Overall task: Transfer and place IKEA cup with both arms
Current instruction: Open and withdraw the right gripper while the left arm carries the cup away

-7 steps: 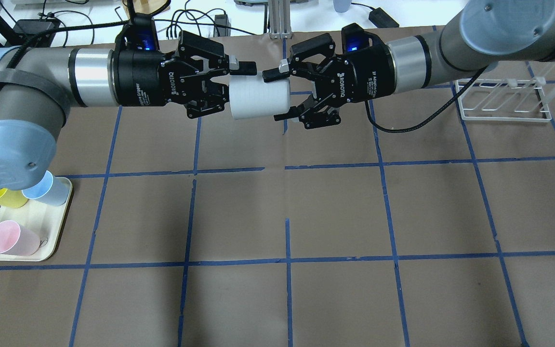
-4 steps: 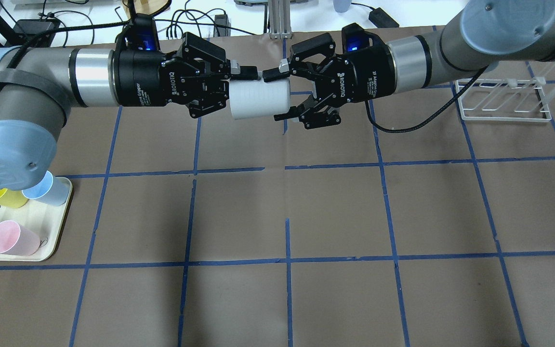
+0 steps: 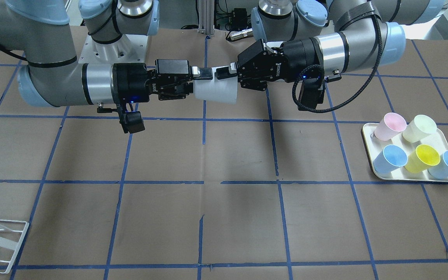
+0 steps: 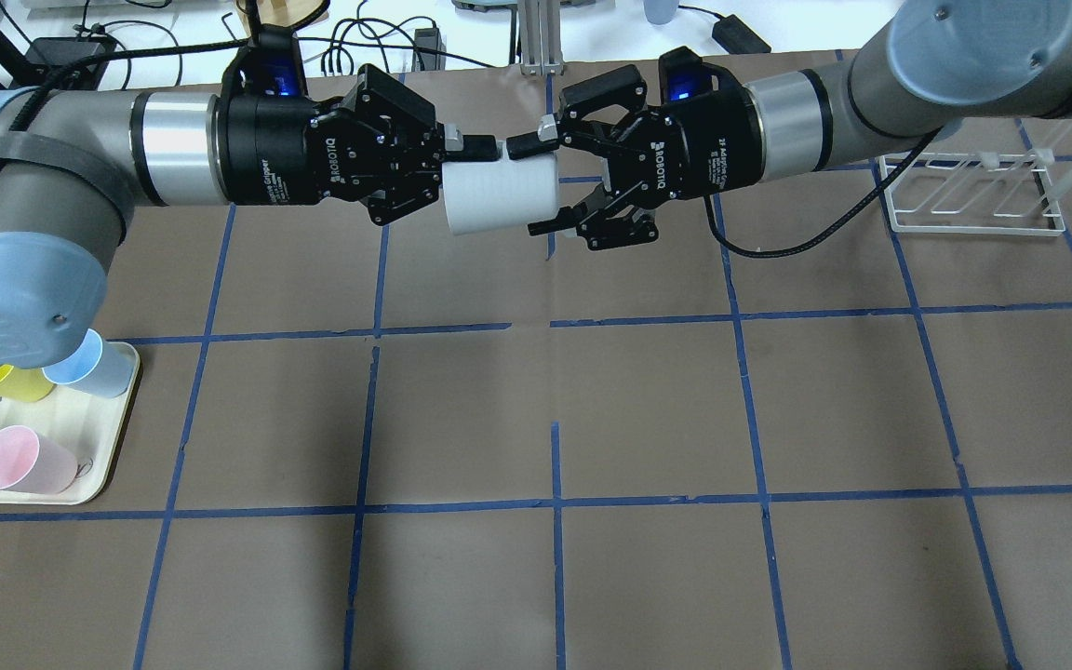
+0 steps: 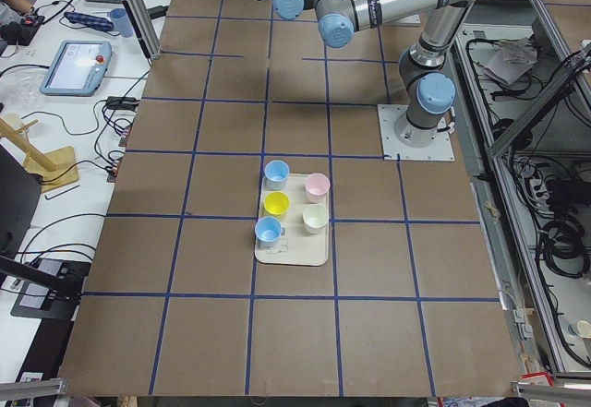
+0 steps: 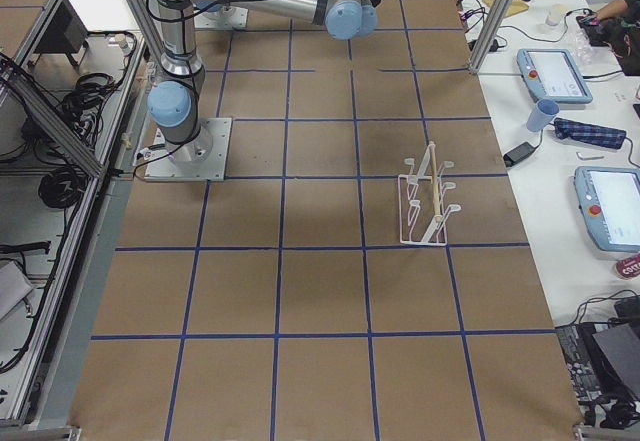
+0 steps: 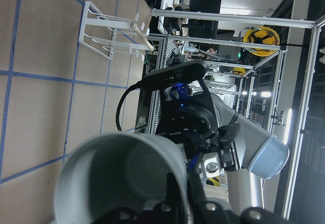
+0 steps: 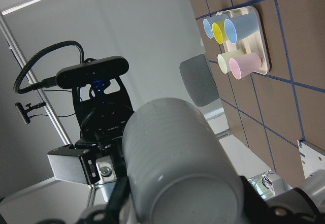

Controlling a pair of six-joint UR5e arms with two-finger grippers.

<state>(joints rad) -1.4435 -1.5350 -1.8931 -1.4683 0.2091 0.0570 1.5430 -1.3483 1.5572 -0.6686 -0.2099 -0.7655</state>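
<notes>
The IKEA cup (image 4: 499,191), pale grey-white, hangs on its side above the table's far middle, between both grippers; it also shows in the front view (image 3: 216,91). My left gripper (image 4: 475,160) pinches the cup's rim: one finger lies on the outer wall, the other is inside the mouth, as the left wrist view (image 7: 122,173) shows. My right gripper (image 4: 536,184) straddles the cup's closed base end with a finger on each side. The right wrist view shows that base (image 8: 177,153).
A cream tray (image 4: 117,437) with several pastel cups sits at the table's left edge, under my left arm's elbow; it also shows in the front view (image 3: 375,171). A white wire rack (image 4: 964,200) stands at the far right. Blue tape lines grid the brown table.
My left gripper's jaws have closed from wide open onto the cup's rim. The right gripper and the cup have stayed in place.
</notes>
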